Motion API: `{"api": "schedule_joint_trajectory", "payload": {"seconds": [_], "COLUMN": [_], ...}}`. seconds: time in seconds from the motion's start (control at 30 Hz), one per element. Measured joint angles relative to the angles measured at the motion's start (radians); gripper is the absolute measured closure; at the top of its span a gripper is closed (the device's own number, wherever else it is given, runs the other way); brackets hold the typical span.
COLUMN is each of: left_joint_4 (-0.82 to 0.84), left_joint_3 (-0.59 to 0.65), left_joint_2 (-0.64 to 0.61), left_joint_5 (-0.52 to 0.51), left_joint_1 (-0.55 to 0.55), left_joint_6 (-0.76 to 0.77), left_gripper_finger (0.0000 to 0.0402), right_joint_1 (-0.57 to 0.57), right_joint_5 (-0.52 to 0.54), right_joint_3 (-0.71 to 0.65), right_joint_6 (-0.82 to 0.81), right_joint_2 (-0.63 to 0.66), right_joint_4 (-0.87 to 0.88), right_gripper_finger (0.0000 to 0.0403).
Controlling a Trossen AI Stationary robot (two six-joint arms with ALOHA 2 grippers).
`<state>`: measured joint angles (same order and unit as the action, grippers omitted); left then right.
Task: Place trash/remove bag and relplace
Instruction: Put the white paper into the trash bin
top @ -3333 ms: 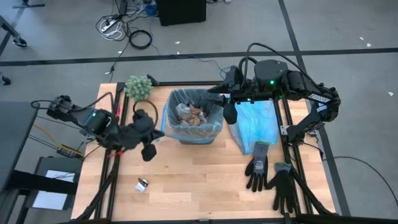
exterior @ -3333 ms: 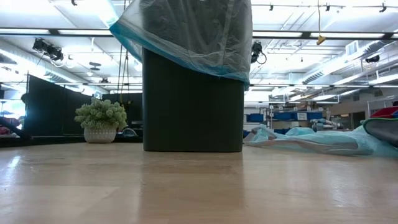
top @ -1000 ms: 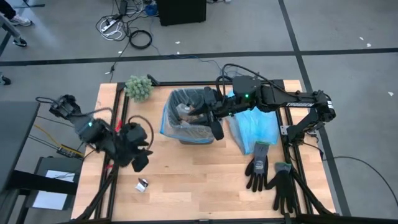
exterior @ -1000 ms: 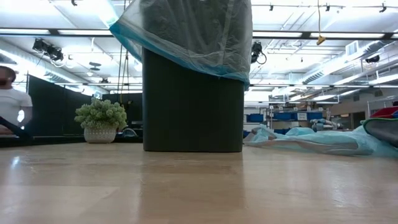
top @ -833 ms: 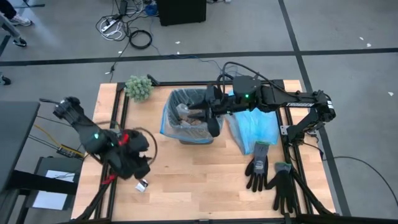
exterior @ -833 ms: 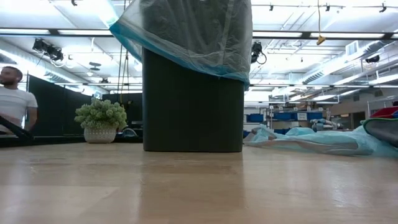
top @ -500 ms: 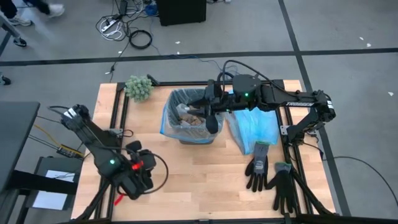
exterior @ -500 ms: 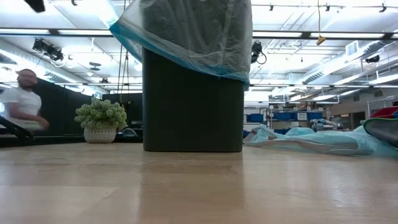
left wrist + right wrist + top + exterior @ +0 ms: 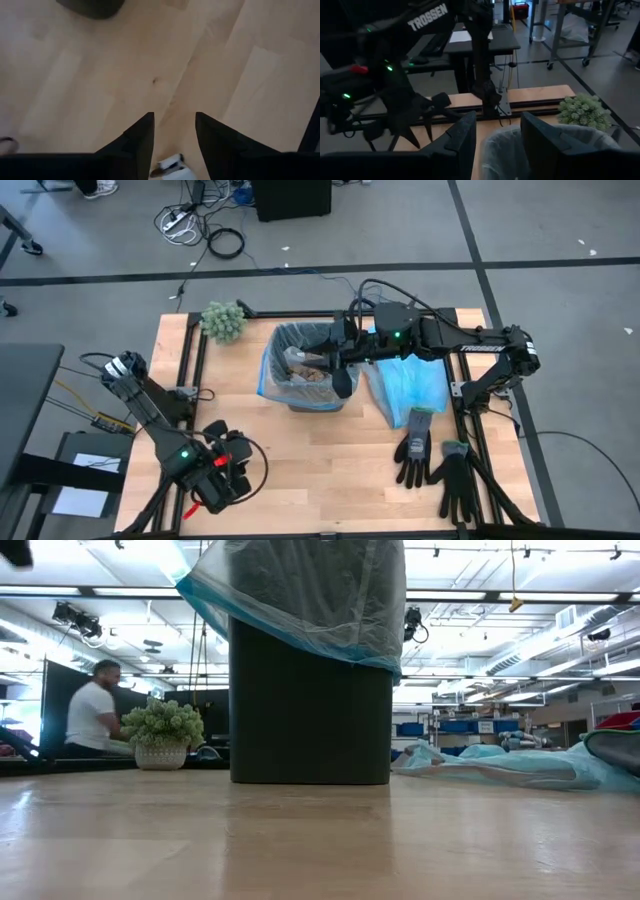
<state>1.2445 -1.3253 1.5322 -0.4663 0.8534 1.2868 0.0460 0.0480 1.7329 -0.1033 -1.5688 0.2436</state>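
You're partway: some trash sits in the bag lining the bin. Your left gripper, fingers apart, hangs over the last shiny piece (not grabbed yet). Your right gripper, fingers apart, waits above the bin. Bag swap remains.

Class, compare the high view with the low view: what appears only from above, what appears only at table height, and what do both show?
Only the high view shows both arms: the left tool low over the table's near-left part, the right tool at the bin's rim, plus two black gloves and crumpled trash inside the bin.

Only the low view shows a person's head and upper body in the room behind.

Both show the black bin with its grey-white liner, the green fuzzy clump and the light-blue plastic bag.
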Motion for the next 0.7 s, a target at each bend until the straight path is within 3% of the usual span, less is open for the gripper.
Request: {"api": "schedule_joint_trajectory", "payload": {"seconds": [0.17,0.3,0.5,0.7], "left_joint_4": [-0.176,-0.197,-0.238,-0.479], "left_joint_3": [0.13,0.184,0.319,0.408], "left_joint_2": [-0.021,-0.03,-0.028,-0.028], "left_joint_5": [0.008,0.016,0.187,0.252], "left_joint_1": [0.034,0.045,0.039,0.037], "left_joint_6": [0.123,0.294,0.583,0.656], "left_gripper_finger": [0.0249,0.0249,0.0249,0.0249], "right_joint_1": [0.017,0.018,0.005,-0.014], "right_joint_5": [-0.002,-0.002,-0.002,-0.02], "right_joint_3": [0.0,0.0,0.0,0.0], "right_joint_6": [0.001,0.001,0.002,0.002], "right_joint_2": [0.0,0.0,0.0,0.0], "right_joint_4": [0.0,-0.001,-0.003,-0.002], "right_gripper_finger": [0.0261,0.0261,0.0261,0.0261]}}
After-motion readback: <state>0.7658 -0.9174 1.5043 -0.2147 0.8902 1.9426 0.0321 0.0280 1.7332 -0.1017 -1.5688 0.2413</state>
